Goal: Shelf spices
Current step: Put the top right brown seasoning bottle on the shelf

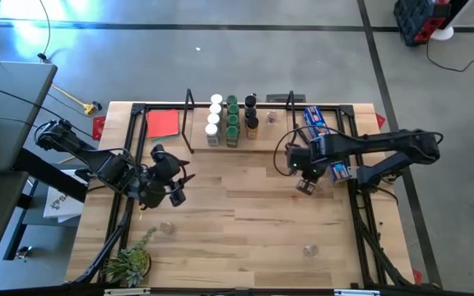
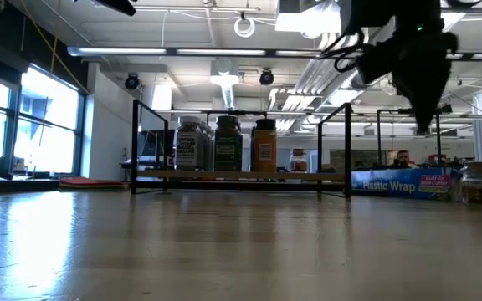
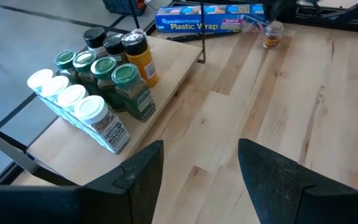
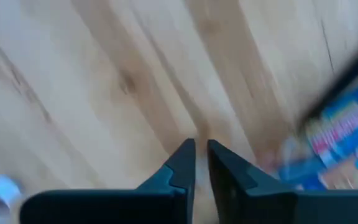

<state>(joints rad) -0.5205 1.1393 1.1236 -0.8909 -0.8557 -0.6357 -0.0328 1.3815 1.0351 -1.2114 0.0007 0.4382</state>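
While my right pincer (image 4: 201, 163) hangs over bare wood at the right of the overhead frame, its two dark fingers (image 4: 182, 165) stand almost together with only a thin slit between them and nothing in it. Just right of it lies the long blue box (image 1: 319, 123) of plastic wrap, and a small jar (image 1: 305, 186) sits on the tabletop (image 1: 245, 222) right beside the pincer.

My left pincer (image 3: 201, 168) waits at the left of the overhead frame, its fingers apart and empty, facing the shelf (image 1: 257, 140).

That shelf stands at the upper middle of the overhead frame, and the spices (image 1: 231, 120) are lined up on its board in rows: white tops, green tops, then a few dark-topped ones. Two more jars (image 1: 168, 228) lie loose toward the lower part of the frame. A red square (image 1: 163, 123) lies left of the shelf, and a green plant (image 1: 130, 261) sits at the lower left.
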